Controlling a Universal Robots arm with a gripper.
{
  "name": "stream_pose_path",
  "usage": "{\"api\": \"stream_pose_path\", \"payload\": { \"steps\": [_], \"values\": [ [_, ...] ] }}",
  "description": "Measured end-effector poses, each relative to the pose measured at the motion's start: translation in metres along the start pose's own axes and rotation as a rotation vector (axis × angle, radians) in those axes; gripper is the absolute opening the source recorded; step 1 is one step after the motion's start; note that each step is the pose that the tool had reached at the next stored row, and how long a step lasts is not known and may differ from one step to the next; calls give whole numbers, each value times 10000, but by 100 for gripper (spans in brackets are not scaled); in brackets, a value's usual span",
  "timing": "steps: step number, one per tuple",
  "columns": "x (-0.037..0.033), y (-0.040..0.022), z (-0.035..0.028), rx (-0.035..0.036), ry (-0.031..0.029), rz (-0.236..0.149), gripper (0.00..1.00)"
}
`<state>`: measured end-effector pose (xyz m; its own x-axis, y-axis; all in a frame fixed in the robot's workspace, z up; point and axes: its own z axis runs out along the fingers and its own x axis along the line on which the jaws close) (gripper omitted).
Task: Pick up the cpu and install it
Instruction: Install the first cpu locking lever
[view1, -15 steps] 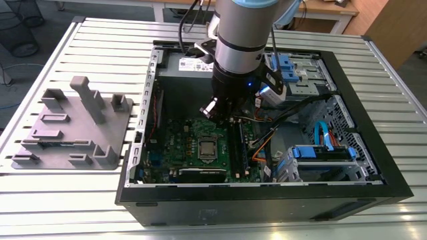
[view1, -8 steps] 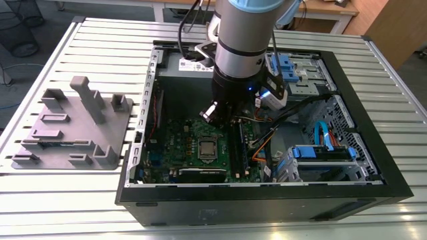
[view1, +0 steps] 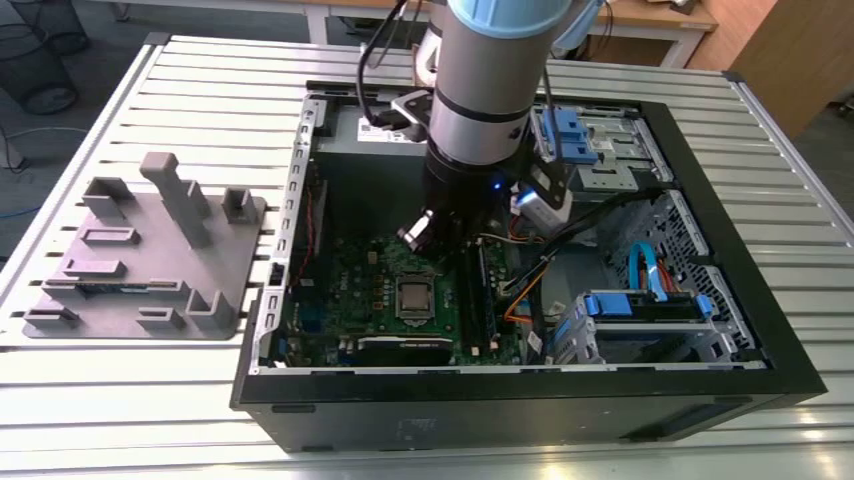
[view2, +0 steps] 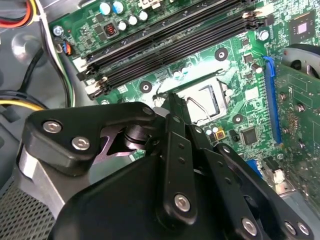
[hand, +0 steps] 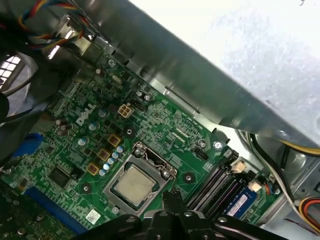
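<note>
Open computer case (view1: 787, 370) walls surrounding motherboard (hand: 165, 130), cpu (hand: 133, 184) seated in socket, pincer (hand: 172, 197) closed empty above.

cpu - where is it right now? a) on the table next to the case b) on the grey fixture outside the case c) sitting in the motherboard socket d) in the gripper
c: the first wrist view shows the cpu lying flat within the socket frame on the motherboard, with the gripper just beside it, not holding it.

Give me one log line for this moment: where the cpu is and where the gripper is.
cpu: seated in motherboard socket | gripper: above the board, beside cpu, holding nothing | jaws: shut
</note>
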<state>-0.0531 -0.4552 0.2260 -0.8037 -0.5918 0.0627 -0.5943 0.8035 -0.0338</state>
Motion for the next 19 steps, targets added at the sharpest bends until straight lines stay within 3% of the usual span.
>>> {"api": "stream_pose_path", "payload": {
  "steps": [7,17,19],
  "values": [
    [0,2,38,188,162,292,11],
    [27,20,66,240,231,611,11],
    [36,19,77,287,279,807,11]
  ]
}}
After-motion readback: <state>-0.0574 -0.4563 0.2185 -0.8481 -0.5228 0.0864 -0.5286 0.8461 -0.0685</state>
